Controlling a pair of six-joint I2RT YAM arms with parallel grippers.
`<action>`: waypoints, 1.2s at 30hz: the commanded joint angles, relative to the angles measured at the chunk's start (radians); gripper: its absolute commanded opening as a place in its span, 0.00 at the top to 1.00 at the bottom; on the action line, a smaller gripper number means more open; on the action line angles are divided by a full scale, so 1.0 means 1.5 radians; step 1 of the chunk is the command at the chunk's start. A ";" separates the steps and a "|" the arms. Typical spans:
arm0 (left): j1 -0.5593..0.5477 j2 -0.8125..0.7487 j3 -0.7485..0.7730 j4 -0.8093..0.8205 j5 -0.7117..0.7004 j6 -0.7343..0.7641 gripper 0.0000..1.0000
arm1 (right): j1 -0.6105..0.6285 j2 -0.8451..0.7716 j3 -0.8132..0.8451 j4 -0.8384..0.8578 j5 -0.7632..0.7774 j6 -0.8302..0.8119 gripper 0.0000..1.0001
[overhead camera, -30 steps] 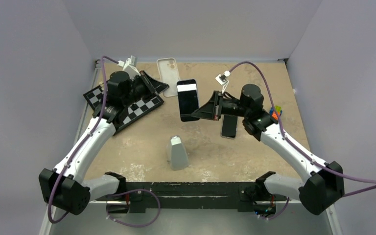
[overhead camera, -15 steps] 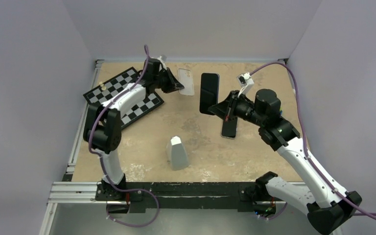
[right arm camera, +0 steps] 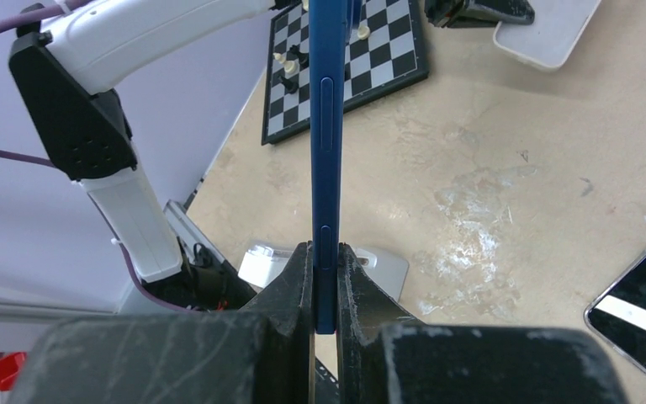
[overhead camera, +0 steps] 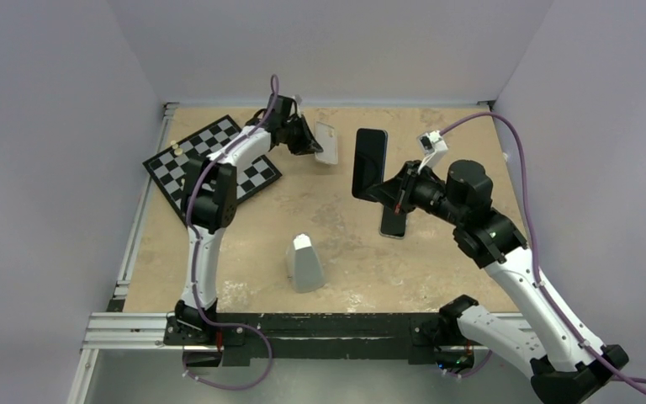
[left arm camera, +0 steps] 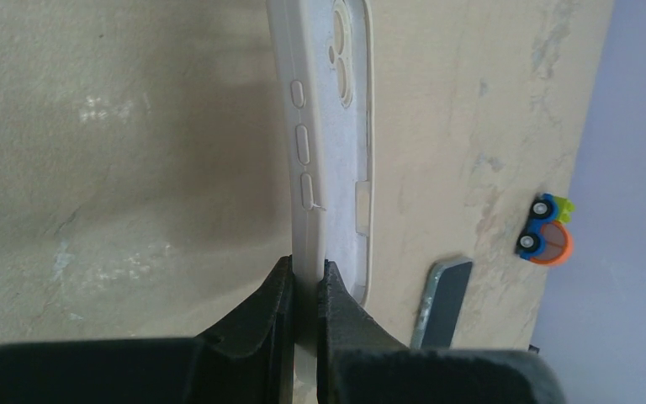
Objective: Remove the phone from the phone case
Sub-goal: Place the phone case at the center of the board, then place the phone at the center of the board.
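The phone (overhead camera: 368, 162) is out of its shell, with a black screen and a blue edge, and is held upright above the table. My right gripper (overhead camera: 384, 190) is shut on its lower end; in the right wrist view the phone (right arm camera: 326, 126) stands edge-on between my right gripper's (right arm camera: 325, 252) jaws. The phone case (overhead camera: 326, 143) is an empty whitish shell, held just left of the phone and apart from it. My left gripper (overhead camera: 313, 145) is shut on its rim; in the left wrist view the case (left arm camera: 328, 126) runs away from my left gripper (left arm camera: 307, 273), camera cut-out at the far end.
Another black phone (overhead camera: 394, 220) lies flat on the table below my right gripper. A grey tapered block (overhead camera: 305, 263) stands in the near middle. A chessboard (overhead camera: 210, 160) with a few pieces lies at the back left. A toy car (left arm camera: 545, 231) sits near the right edge.
Both arms have moved right, and the left one has come down. The case has moved right and tilted up in my left gripper. The phone has moved right in my right gripper.
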 commanded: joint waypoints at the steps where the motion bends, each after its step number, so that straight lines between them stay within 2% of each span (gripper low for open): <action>1: 0.000 0.026 0.067 -0.086 -0.031 0.061 0.95 | -0.003 -0.013 0.026 0.027 0.014 -0.010 1.00; 6: 0.005 0.031 0.080 -0.115 -0.036 0.077 0.63 | -0.003 -0.009 0.022 0.034 0.006 -0.003 1.00; 12: 0.005 -0.042 0.076 -0.163 -0.095 0.105 0.07 | -0.004 0.012 0.011 0.053 -0.004 0.015 1.00; 13: 0.006 -0.058 0.073 -0.169 -0.095 0.105 0.01 | -0.004 0.019 0.009 0.056 -0.004 0.018 1.00; 18: 0.005 -0.187 -0.010 -0.163 -0.153 0.093 0.00 | -0.009 0.052 0.002 0.061 0.028 0.044 1.00; 21: 0.005 -0.302 -0.067 -0.161 -0.198 0.088 0.00 | -0.025 0.068 -0.012 0.059 0.063 0.079 1.00; 24: 0.005 -0.407 -0.126 -0.135 -0.179 0.089 0.00 | -0.062 0.080 -0.044 0.055 0.088 0.135 1.00; 31: 0.004 -0.585 -0.193 -0.120 -0.067 0.129 0.01 | -0.263 0.101 -0.168 0.106 0.029 0.231 1.00; 36: 0.004 -0.661 -0.216 -0.145 -0.049 0.193 0.01 | -0.410 0.086 -0.248 0.090 0.024 0.291 1.00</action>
